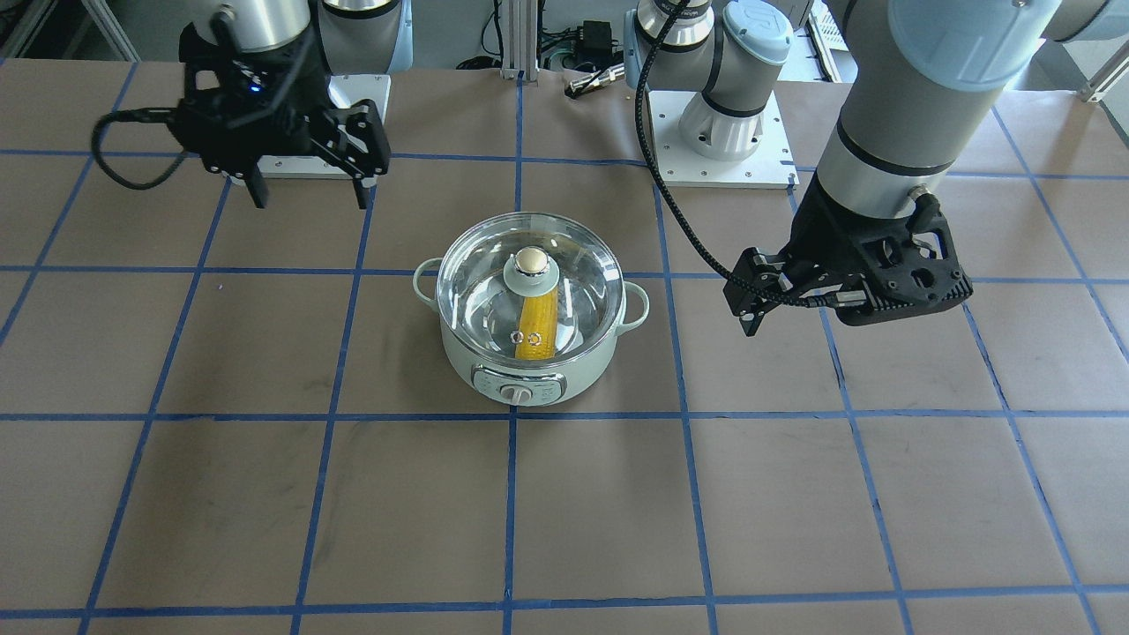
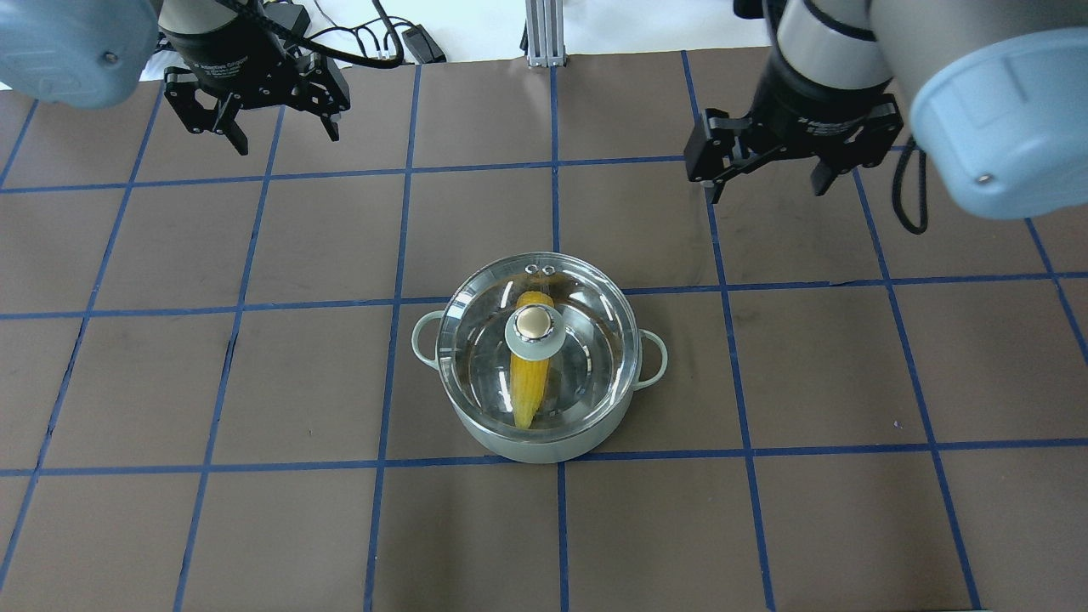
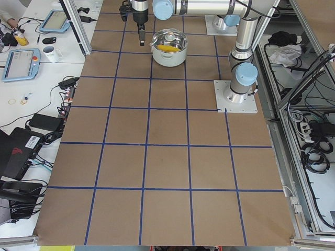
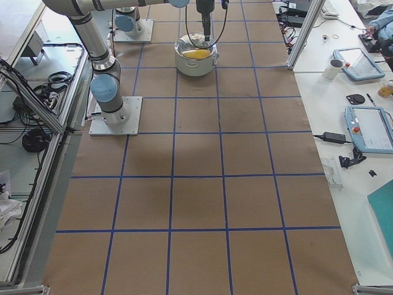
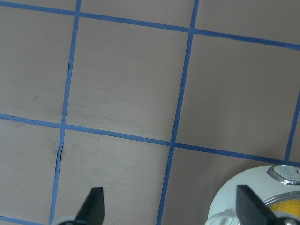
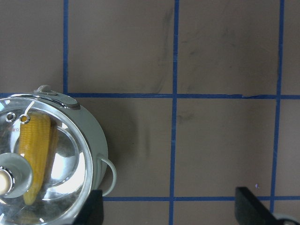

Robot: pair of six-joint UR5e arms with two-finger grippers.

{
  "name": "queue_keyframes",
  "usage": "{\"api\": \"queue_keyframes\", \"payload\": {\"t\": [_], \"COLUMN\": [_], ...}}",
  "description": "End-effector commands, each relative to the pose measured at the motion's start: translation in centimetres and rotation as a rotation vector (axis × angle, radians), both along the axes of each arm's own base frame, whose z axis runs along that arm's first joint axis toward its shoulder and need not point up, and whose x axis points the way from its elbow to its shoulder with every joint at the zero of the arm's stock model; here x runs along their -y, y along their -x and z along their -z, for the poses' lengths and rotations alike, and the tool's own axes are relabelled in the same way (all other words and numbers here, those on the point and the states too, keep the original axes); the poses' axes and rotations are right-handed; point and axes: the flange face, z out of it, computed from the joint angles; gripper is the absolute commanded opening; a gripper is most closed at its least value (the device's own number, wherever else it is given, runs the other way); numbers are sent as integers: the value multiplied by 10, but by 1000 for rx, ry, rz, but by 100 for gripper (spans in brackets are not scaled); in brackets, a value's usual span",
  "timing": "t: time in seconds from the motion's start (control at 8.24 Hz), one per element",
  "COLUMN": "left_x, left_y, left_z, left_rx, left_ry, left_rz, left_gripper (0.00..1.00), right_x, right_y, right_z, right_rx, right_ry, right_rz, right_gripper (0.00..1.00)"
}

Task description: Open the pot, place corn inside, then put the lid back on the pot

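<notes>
1 corn [image 2: 527, 393] inside pot [image 2: 544, 449], lid [image 2: 595, 340] on

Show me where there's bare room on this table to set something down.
Bare table either side of the pot, beyond its handles, and past its dial. Crowded only where the left end effector and right end effector hang.

Cropped pot [image 5: 224, 200], part-covered corn [image 2: 527, 391]
The lid knob [image 2: 534, 323] hides the corn's middle in the overhead view; the left wrist view's lower right corner and the right wrist view's lower left cut the pot off.
</notes>
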Motion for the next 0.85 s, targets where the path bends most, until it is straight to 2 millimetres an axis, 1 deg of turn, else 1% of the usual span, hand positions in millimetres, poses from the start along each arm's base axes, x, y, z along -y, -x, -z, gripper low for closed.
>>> {"api": "queue_keyframes", "payload": {"t": [0.0,0.73], "left_x": [-1,-1], "left_y": [1,2], "left_z": [0,0], "left_rx": [-1,-3], "left_ry": [0,0], "left_rz": [0,1], "left_gripper": [100,100], "right_x": [-3,-2], "right_y": [39,39], "right_z": [-13,-12], "right_rx": [4,-10], "right_ry": [-22,-17], "right_rz": [10,3], "right_gripper": [100,100]}}
